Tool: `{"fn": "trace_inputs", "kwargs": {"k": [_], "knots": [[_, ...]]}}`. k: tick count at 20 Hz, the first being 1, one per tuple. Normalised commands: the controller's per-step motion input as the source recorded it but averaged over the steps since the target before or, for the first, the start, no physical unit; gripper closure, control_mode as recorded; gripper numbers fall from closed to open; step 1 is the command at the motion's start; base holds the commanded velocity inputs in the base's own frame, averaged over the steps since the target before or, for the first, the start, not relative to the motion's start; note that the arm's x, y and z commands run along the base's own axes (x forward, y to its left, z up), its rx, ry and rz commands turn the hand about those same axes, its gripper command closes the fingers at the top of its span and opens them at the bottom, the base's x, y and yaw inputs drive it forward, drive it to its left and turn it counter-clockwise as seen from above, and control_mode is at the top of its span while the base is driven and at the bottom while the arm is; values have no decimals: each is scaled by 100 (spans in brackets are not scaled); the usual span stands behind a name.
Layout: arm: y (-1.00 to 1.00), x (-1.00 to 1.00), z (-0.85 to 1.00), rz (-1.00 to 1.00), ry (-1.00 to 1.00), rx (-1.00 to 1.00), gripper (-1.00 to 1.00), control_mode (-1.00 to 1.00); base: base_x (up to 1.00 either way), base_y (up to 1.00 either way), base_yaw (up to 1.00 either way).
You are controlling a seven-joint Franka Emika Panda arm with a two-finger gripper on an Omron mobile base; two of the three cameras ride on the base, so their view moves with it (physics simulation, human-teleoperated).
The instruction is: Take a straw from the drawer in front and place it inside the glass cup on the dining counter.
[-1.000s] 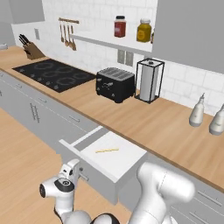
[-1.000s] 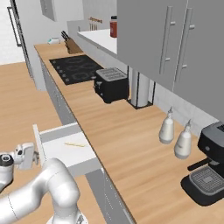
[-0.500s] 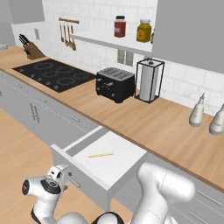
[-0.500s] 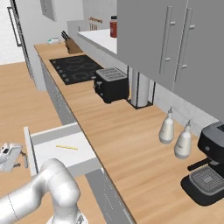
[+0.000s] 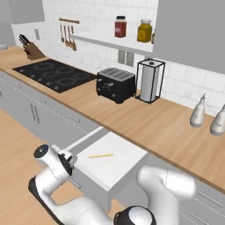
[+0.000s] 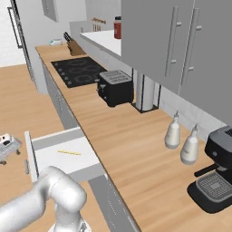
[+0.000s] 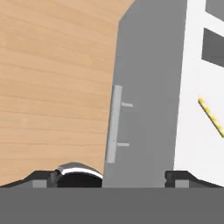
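I have the wide shallow drawer with the light grey front [image 5: 94, 182] pulled well out from under the wall-side wooden worktop [image 5: 145, 125], white inside exposed. The thin pale yellow straw [image 5: 100, 155] lies flat on the drawer floor, alone, roughly mid-floor and apart from all walls. My two-finger gripper [image 5: 70, 159] sits just outside the drawer front at its left end, near the slim metal bar handle [image 7: 114, 124]; in the hand view the dark tips sit wide at either side of the frame with nothing between, so I read the jaws as spread and empty. Step in hand, as I judge it: drawer is open, so go for the straw. To do it well I lift clear of the front panel first, come over the rim, then drop straight down over the straw's middle with the fingers turned across its length, closing low near the floor since the stick is so slim and could roll or slip out. Long axis: in the left base view it runs nearly left-right, the right end slightly farther back, more along the drawer's sides than its front; in the right base view [image 6: 69, 152] it again lies more along the sides. Both ends look alike, so no head or tail to tell.
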Motion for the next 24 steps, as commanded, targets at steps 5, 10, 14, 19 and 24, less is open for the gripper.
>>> {"fn": "trace_inputs", "kwargs": {"k": [5, 10, 14, 19, 24], "knots": [[-100, -34, 100, 0, 0, 42, -100, -100, 0, 0, 0], [-99, 7, 61, -2, 3, 24, -100, -100, 0, 0, 0], [-58, 72, 3, -2, 17, 7, -100, -100, 0, 0, 0], [-5, 83, -12, -2, 18, 0, -100, -100, 0, 0, 0], [8, 46, -27, -1, 18, 0, -100, -100, 0, 0, 0]]}}
